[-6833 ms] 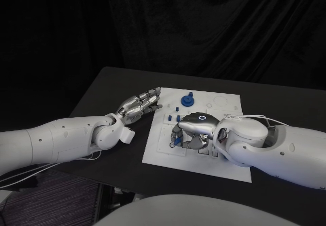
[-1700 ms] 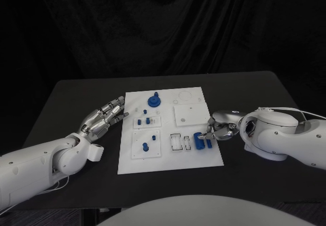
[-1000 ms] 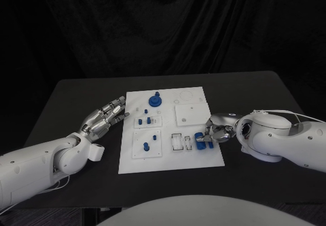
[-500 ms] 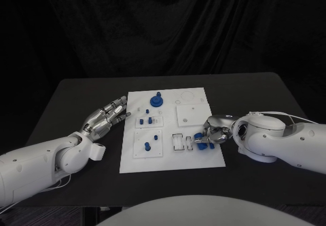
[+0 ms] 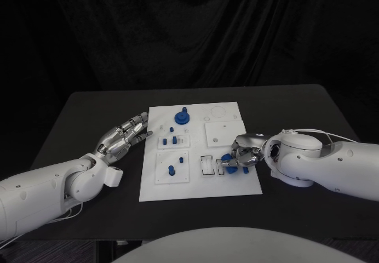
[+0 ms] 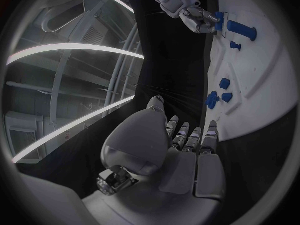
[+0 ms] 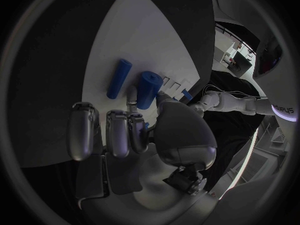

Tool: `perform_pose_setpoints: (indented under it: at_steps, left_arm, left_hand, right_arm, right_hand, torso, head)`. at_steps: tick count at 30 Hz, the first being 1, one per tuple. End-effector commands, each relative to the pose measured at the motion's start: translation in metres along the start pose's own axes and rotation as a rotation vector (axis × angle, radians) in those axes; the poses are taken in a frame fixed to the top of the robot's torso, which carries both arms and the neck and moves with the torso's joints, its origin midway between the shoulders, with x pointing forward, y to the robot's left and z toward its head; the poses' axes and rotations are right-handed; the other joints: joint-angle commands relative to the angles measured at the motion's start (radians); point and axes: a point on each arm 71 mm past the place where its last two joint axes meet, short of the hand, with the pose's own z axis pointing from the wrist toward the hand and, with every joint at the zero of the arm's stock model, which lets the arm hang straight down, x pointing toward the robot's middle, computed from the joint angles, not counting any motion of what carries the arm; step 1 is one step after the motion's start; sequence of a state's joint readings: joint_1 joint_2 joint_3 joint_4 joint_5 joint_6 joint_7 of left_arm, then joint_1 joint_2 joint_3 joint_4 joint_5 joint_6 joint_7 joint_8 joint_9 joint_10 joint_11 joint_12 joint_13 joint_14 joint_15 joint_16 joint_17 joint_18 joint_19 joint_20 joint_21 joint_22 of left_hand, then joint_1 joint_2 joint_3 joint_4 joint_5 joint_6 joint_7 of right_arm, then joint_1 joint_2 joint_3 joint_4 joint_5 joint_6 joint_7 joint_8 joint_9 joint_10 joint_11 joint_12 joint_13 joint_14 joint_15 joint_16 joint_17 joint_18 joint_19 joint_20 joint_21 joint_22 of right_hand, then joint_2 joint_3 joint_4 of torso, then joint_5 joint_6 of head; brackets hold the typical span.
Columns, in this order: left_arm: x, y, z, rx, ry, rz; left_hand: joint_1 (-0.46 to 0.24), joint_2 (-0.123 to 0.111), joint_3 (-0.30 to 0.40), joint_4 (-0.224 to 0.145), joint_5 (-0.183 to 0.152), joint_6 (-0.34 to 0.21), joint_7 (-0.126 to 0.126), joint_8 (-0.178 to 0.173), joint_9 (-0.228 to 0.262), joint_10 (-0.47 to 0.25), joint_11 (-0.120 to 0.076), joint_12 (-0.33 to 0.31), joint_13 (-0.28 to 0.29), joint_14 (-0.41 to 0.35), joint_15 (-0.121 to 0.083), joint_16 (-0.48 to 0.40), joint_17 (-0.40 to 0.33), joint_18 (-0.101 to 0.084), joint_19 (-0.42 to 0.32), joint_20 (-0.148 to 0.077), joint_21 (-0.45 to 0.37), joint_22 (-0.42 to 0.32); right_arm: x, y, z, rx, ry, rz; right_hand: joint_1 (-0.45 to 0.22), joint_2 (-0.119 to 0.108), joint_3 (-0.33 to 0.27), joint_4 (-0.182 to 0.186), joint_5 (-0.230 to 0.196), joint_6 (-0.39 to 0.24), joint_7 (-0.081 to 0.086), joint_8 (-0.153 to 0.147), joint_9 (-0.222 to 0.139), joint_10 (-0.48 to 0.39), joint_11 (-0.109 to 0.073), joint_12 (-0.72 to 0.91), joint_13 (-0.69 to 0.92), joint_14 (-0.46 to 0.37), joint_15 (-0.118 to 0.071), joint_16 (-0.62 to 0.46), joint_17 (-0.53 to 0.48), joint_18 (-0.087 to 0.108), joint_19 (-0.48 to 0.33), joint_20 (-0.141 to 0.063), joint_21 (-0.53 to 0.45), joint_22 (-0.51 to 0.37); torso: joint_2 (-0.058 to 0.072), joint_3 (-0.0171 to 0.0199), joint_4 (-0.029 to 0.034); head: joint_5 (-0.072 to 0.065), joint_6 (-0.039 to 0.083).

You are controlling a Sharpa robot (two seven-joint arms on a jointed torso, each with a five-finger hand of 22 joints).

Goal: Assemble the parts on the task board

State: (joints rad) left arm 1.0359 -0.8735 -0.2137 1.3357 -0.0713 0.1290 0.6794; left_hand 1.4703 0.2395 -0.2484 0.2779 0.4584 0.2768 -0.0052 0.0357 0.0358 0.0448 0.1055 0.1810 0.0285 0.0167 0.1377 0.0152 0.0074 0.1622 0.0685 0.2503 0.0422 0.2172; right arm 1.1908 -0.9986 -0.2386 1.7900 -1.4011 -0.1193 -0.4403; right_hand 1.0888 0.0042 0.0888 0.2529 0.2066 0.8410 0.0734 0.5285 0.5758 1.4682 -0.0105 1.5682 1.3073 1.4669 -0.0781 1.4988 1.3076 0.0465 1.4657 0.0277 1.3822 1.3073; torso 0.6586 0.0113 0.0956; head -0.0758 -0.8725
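The white task board (image 5: 197, 183) lies in the middle of the black table. Two blue cylinders lie side by side near its right edge, a thin one (image 7: 119, 78) and a thicker one (image 7: 148, 89). My right hand (image 5: 241, 153) hangs over them, its fingers curled down. Its fingertips (image 7: 139, 131) and thumb meet at the near end of the thicker cylinder (image 5: 228, 163), and I cannot tell whether they grip it. My left hand (image 5: 123, 136) hovers open with fingers spread beside the board's left edge and holds nothing. The left wrist view shows this hand (image 6: 184, 150) next to the board (image 6: 262, 85).
A blue round part (image 5: 182, 116) stands at the board's far end. Small blue pegs (image 5: 166, 141) and one more peg (image 5: 173, 170) stand in the left blocks. Two empty slots (image 5: 207, 165) lie left of the cylinders. A white square plate (image 5: 221, 133) sits mid-board.
My right hand has moved right from the board's left blocks over to the two blue cylinders. The left hand has stayed where it was.
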Motion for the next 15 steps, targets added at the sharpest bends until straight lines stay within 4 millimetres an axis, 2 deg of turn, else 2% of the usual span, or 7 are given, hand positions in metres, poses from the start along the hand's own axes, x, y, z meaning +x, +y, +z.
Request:
perform_pose_setpoints:
  at_steps: [1, 3, 6, 10, 12, 14, 15]
  left_arm:
    - [0.002, -0.0017, 0.0, 0.039, 0.013, -0.013]
    - [0.0019, -0.0014, -0.0003, 0.037, 0.013, -0.013]
    - [0.0018, -0.0011, -0.0008, 0.036, 0.013, -0.014]
    - [0.0017, -0.0007, -0.0015, 0.034, 0.013, -0.015]
    - [0.0017, -0.0005, -0.0018, 0.033, 0.013, -0.015]
    - [0.0015, -0.0002, -0.0022, 0.032, 0.012, -0.016]
    - [0.0014, -0.0001, -0.0024, 0.032, 0.012, -0.016]
  left_hand:
    - [0.013, 0.001, 0.002, -0.007, 0.006, -0.004, 0.003, 0.0, 0.0, 0.001, 0.007, -0.001, 0.0, -0.003, 0.007, 0.0, -0.001, 0.016, 0.002, 0.005, -0.001, -0.001]
    - [0.014, 0.001, 0.003, -0.008, 0.007, -0.004, 0.004, 0.0, 0.0, 0.0, 0.007, -0.002, 0.0, -0.003, 0.008, 0.0, -0.001, 0.016, 0.002, 0.005, -0.001, -0.001]
    - [0.015, 0.001, 0.003, -0.009, 0.007, -0.004, 0.004, 0.0, 0.0, 0.0, 0.007, -0.002, 0.0, -0.003, 0.008, 0.0, -0.001, 0.016, 0.002, 0.006, -0.001, -0.001]
    - [0.016, 0.002, 0.003, -0.009, 0.008, -0.004, 0.005, 0.0, 0.0, 0.0, 0.007, -0.002, 0.0, -0.003, 0.008, 0.0, -0.001, 0.016, 0.002, 0.006, -0.001, -0.002]
    - [0.017, 0.002, 0.004, -0.01, 0.008, -0.005, 0.005, 0.0, 0.0, 0.0, 0.007, -0.002, 0.0, -0.002, 0.008, 0.0, 0.0, 0.016, 0.002, 0.006, -0.001, -0.001]
    - [0.017, 0.002, 0.004, -0.01, 0.009, -0.005, 0.005, 0.0, 0.0, 0.0, 0.007, -0.002, 0.0, -0.002, 0.009, 0.0, 0.0, 0.016, 0.002, 0.006, -0.001, -0.001]
    - [0.018, 0.002, 0.005, -0.011, 0.009, -0.005, 0.006, 0.0, 0.0, 0.0, 0.007, -0.003, 0.0, -0.002, 0.009, 0.0, 0.0, 0.016, 0.002, 0.007, -0.001, -0.001]
  right_arm:
    - [0.0145, -0.0043, 0.0025, 0.026, 0.096, 0.017]
    - [0.0168, -0.0042, 0.0036, 0.033, 0.127, 0.047]
    - [0.0195, -0.0047, 0.0048, 0.044, 0.165, 0.104]
    - [0.0221, -0.0062, 0.0053, 0.061, 0.201, 0.202]
    - [0.0228, -0.0071, 0.0049, 0.07, 0.21, 0.257]
    - [0.0231, -0.0082, 0.004, 0.077, 0.214, 0.329]
    - [0.0232, -0.0086, 0.0034, 0.08, 0.214, 0.36]
  right_hand:
    - [0.031, 0.012, 0.012, -0.021, 0.05, 0.003, 0.0, -0.049, -0.062, 0.103, 0.009, 0.003, 0.263, 0.073, 0.009, -0.004, 0.094, -0.003, 0.043, 0.01, 0.001, 0.206]
    - [0.051, 0.01, 0.025, -0.038, 0.095, 0.002, 0.0, -0.057, -0.065, 0.103, 0.009, 0.003, 0.263, 0.073, 0.009, -0.004, 0.093, -0.003, 0.042, 0.01, 0.001, 0.206]
    - [0.107, 0.003, 0.067, -0.089, 0.236, -0.001, -0.001, -0.068, -0.069, 0.103, 0.008, 0.003, 0.263, 0.072, 0.008, -0.004, 0.092, -0.003, 0.042, 0.009, 0.002, 0.206]
    - [0.128, -0.006, 0.109, -0.132, 0.339, -0.012, 0.003, -0.065, -0.06, 0.103, 0.01, 0.003, 0.263, 0.072, 0.01, -0.004, 0.092, -0.003, 0.041, 0.011, 0.003, 0.206]
    - [0.131, -0.007, 0.127, -0.147, 0.373, -0.023, 0.004, -0.057, -0.051, 0.103, 0.012, 0.003, 0.263, 0.071, 0.011, -0.005, 0.088, -0.002, 0.04, 0.012, 0.001, 0.205]
    - [0.118, -0.008, 0.154, -0.165, 0.451, -0.054, 0.01, -0.031, -0.024, 0.103, 0.016, 0.003, 0.263, 0.071, 0.014, -0.006, 0.088, -0.001, 0.038, 0.015, -0.001, 0.204]
    - [0.101, -0.01, 0.178, -0.173, 0.526, -0.073, 0.011, -0.001, 0.001, 0.103, 0.017, 0.003, 0.263, 0.071, 0.018, -0.005, 0.089, 0.0, 0.037, 0.014, -0.002, 0.203]
  torso:
    - [0.002, 0.0002, 0.0011]
    - [0.002, 0.0, 0.0006]
    - [0.002, -0.0001, -0.0005]
    - [0.002, -0.0003, -0.0004]
    - [0.001, -0.0007, 0.0001]
    - [0.001, -0.0006, 0.0008]
    - [0.001, -0.0007, 0.0009]
  head:
    - [0.001, 0.0]
    - [0.003, 0.0]
    - [0.006, 0.0]
    - [0.008, 0.0]
    - [0.01, 0.0]
    - [0.013, 0.0]
    - [0.015, 0.0]
